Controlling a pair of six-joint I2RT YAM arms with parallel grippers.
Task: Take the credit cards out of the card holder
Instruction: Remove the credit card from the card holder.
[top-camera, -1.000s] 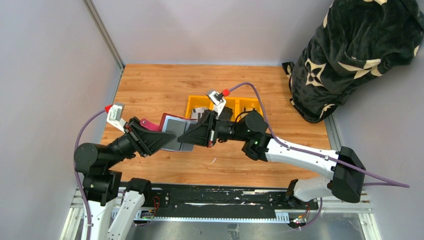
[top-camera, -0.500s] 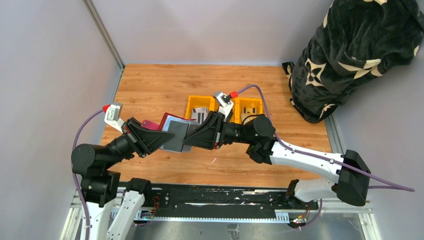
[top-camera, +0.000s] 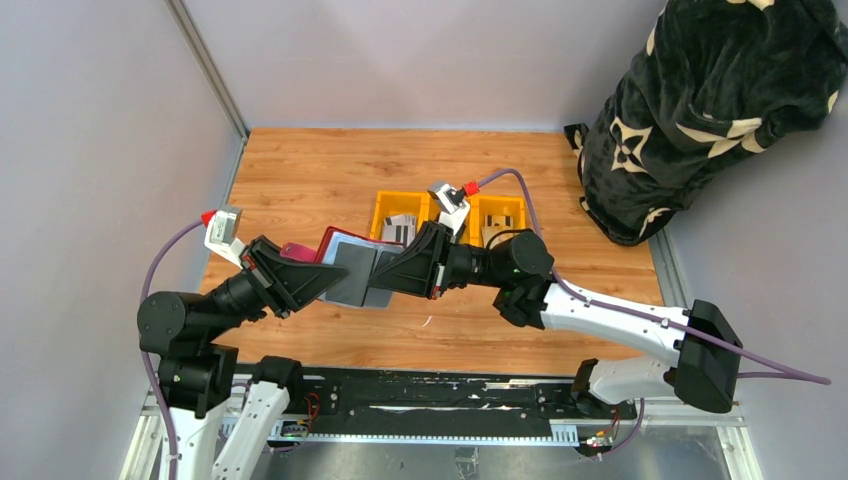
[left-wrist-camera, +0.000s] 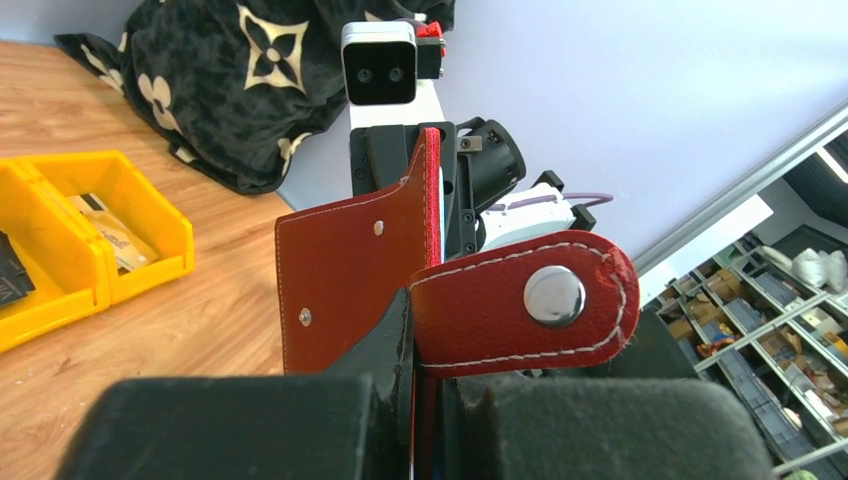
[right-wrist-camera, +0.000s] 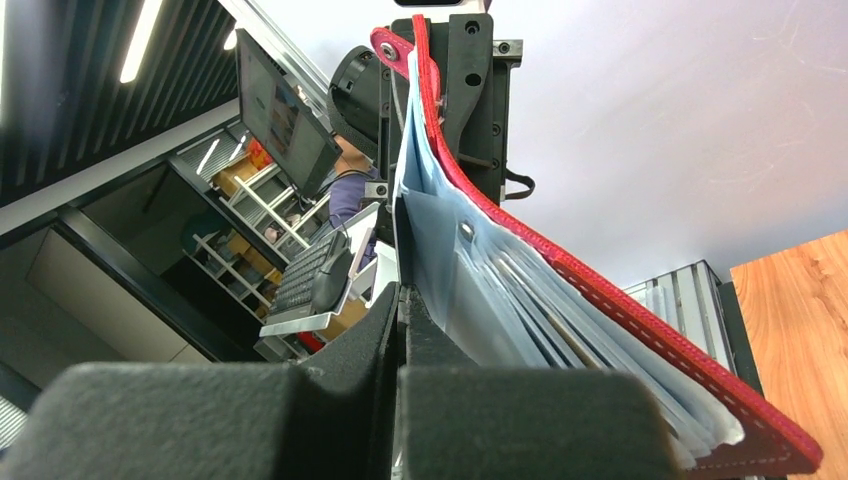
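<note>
While both arms hold the holder (top-camera: 345, 262) up over the tabletop (top-camera: 300, 170), the job looks partly done. The left pincer (left-wrist-camera: 425, 400) is clenched on the red cover, close to the snap tab (left-wrist-camera: 520, 305). The right pincer (right-wrist-camera: 400, 330) is clenched on the edge of a pale blue sleeve (right-wrist-camera: 450, 250) at the other side, so the holder hangs open between them. Some cards (top-camera: 402, 222) lie in the yellow bin (top-camera: 378, 210) just behind the arms, so I think those are out already. Thin flat edges show inside the sleeves, so I think more cards are in there. I cannot tell if the right pincer has a card or only the sleeve. What is left is to pull the rest out.
</note>
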